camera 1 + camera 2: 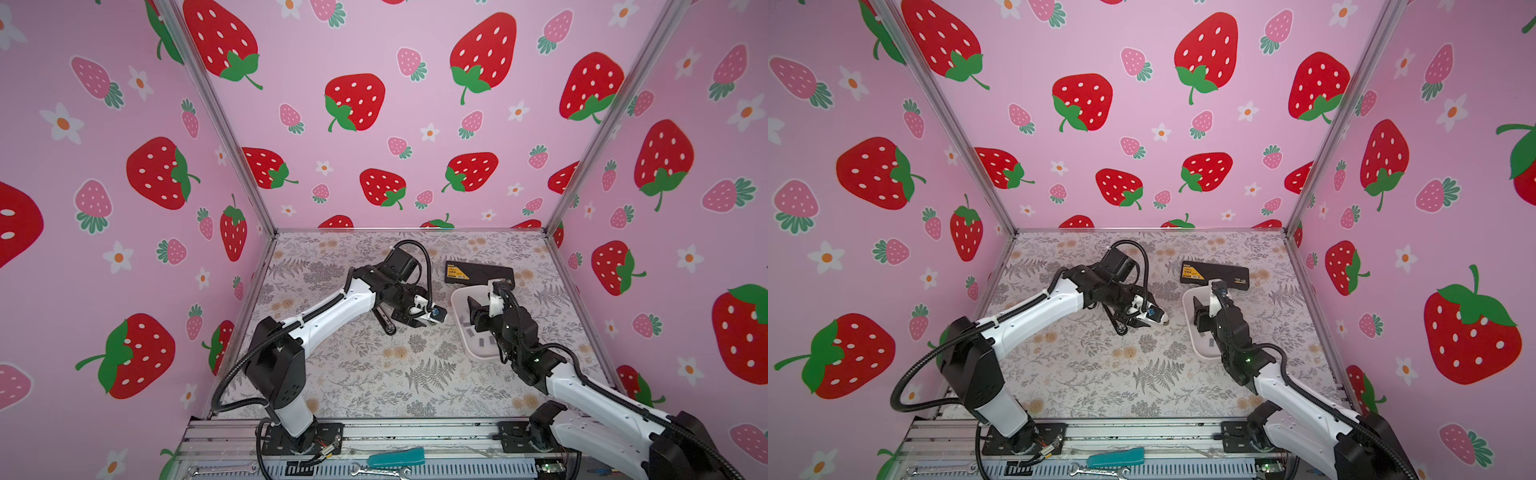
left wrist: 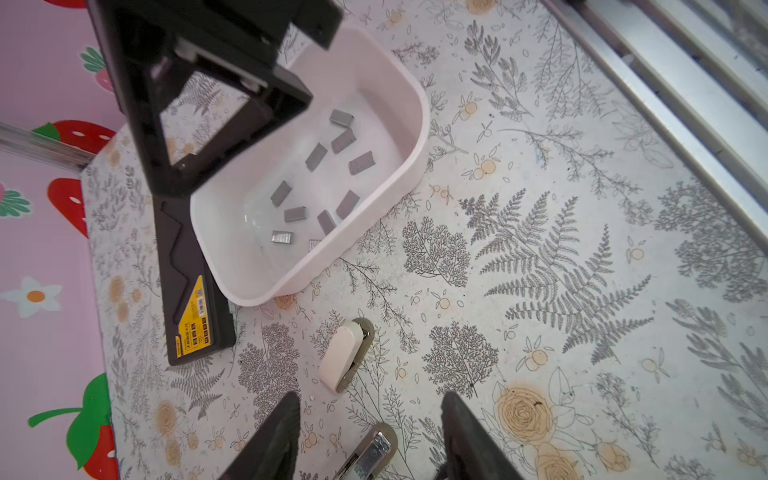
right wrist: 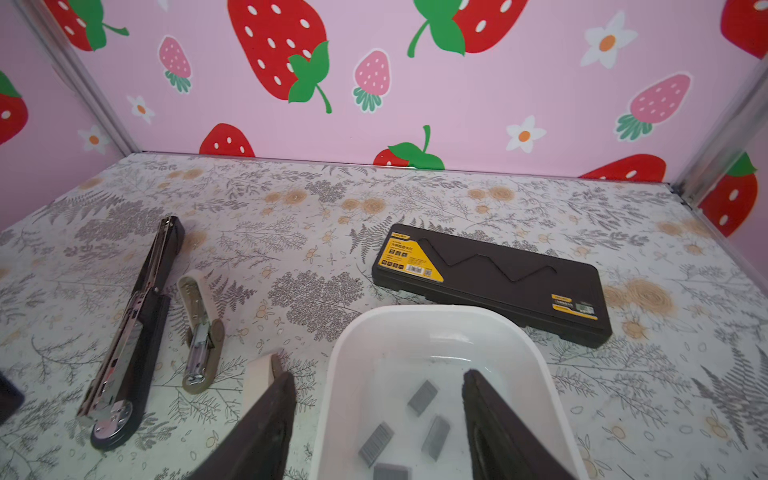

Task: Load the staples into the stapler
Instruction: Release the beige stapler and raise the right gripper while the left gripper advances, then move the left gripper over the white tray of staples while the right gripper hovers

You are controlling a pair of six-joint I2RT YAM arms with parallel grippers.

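Right gripper (image 3: 378, 374) released, empty, jaws seemingly straddling the tray (image 3: 415, 309) wall over the staples (image 3: 423, 397) lying inside, could clip the rim and spill strips; left gripper (image 2: 371, 395) released above opened stapler (image 2: 343, 357) on surface (image 2: 540, 166).

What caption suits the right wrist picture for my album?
Open right gripper at a white tray of staples; black stapler and small stapler lie opened nearby.

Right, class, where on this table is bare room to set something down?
Free: the table in front of the black stapler and tray, plus its back-left corner. Crowded: between that stapler and tray, and around the black case.
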